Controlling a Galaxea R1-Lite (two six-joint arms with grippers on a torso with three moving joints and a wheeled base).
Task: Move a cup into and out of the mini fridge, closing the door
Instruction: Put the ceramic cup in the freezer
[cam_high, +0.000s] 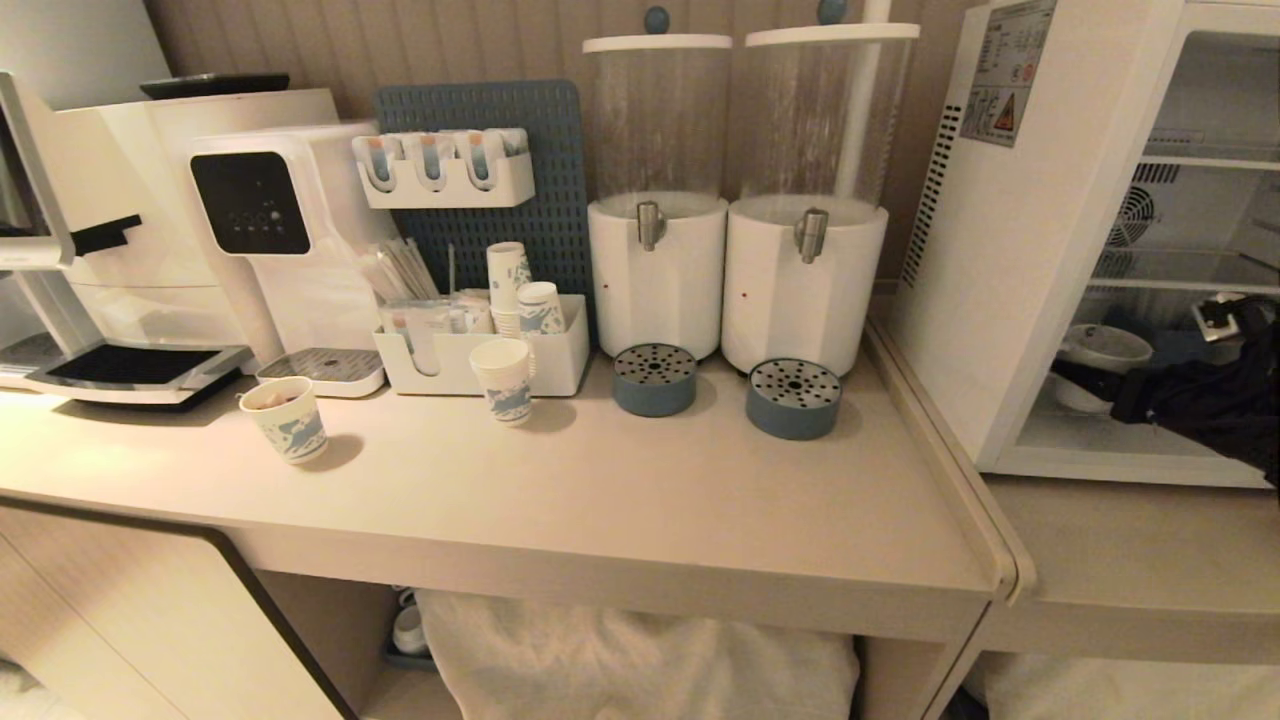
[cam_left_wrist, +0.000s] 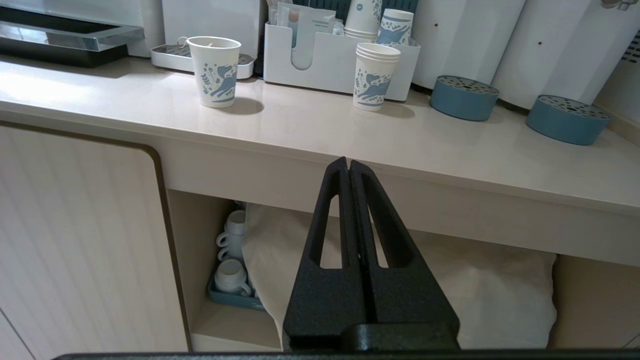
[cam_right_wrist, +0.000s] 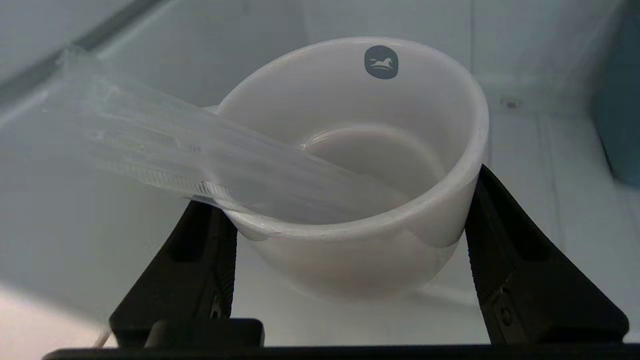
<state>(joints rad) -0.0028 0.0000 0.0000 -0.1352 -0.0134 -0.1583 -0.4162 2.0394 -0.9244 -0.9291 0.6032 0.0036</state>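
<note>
Head view, mini fridge (cam_high: 1010, 260): stands at the right end of the desk (cam_high: 620, 480), interior exposed, wire shelves visible.
Head view, cup (cam_high: 1100, 352): held above the fridge floor, lower compartment, upright.
Head view, right hand (cam_high: 1085, 375): black arm reaches into the fridge from the right; fingers sit at the cup.
Head view, other items: two drink dispensers (cam_high: 735, 200) left of the fridge; paper cups (cam_high: 285, 418) farther left on the desk.
Left wrist view, left hand (cam_left_wrist: 349, 165): clenched, fingers pressed together, empty, parked in front of the near desk edge.
Right wrist view, right hand (cam_right_wrist: 350, 240): fingers spread wide, one on each side of the cup (cam_right_wrist: 360, 165), against its wall; grasping it.
Right wrist view, cup: upright inside the fridge, dark grey horse mark inside the far rim.
</note>
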